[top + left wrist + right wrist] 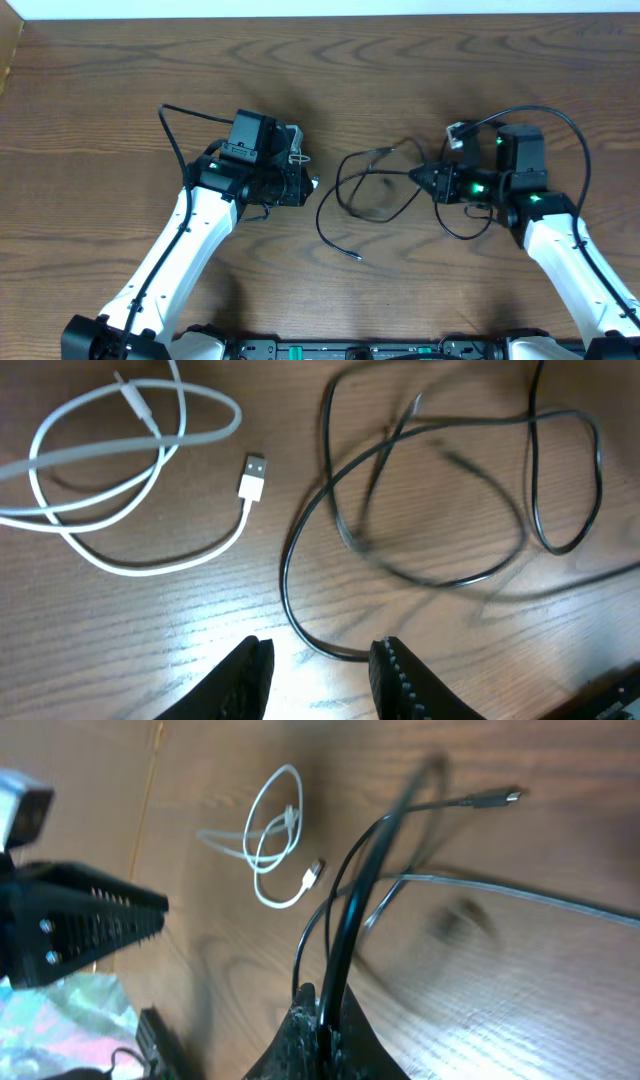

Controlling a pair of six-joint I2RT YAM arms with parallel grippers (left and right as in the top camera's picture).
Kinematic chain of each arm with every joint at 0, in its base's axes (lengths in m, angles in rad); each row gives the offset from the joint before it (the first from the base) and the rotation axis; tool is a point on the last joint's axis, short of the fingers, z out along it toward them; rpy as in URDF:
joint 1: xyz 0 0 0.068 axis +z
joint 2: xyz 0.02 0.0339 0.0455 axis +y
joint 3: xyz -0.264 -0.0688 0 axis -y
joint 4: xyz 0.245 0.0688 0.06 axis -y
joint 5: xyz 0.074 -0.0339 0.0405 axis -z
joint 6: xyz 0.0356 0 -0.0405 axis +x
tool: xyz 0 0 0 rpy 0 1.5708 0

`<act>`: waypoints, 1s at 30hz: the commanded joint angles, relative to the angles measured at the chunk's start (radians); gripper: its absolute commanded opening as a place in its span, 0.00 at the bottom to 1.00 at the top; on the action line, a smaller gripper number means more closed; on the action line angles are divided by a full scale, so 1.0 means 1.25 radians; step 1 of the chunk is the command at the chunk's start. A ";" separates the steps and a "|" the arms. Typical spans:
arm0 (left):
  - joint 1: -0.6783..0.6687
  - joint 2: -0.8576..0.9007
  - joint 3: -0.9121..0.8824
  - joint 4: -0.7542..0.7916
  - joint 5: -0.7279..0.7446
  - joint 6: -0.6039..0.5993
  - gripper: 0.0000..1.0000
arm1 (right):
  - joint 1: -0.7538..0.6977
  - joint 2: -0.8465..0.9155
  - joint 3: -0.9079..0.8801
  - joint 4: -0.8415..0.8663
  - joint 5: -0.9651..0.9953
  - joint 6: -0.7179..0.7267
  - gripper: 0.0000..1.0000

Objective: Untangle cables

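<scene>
- The left claw (323,652) is standing open, its two fingers (400,680) well apart and nothing gripped between them.
- The right claw (322,1010) is pinching shut on the black cable (430,500). A single strand is rising out of its tips and reaching out over the wood.
- The black cable is lying in loose, overlapping loops on the table (100,80), in the middle between the two arms.
- One black strand is curving down to just in front of the left claw's tips and is passing out of sight behind one finger. It is not being squeezed there.
- The black plug (358,258) is lying free on the near side of the loops, apart from both claws.
- The white cable (130,460) is lying coiled in a few loops just beside the left claw, on the far side of it.
- The white plug (253,478) is resting flat outside the coil, between the coil and the nearest black loop.
- The white and black cables are lying near each other but are not touching or crossing in the left wrist view.
</scene>
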 commanded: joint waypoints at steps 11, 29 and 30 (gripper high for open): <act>0.002 0.009 -0.002 -0.005 -0.005 0.002 0.38 | -0.027 -0.035 0.540 -0.495 0.149 -0.301 0.01; -0.043 0.009 -0.002 0.263 0.352 0.002 0.38 | -0.011 -0.021 0.753 -0.731 0.010 -0.551 0.01; -0.052 0.009 -0.002 0.263 0.342 0.002 0.38 | -0.011 -0.022 0.753 -0.717 0.004 -0.544 0.01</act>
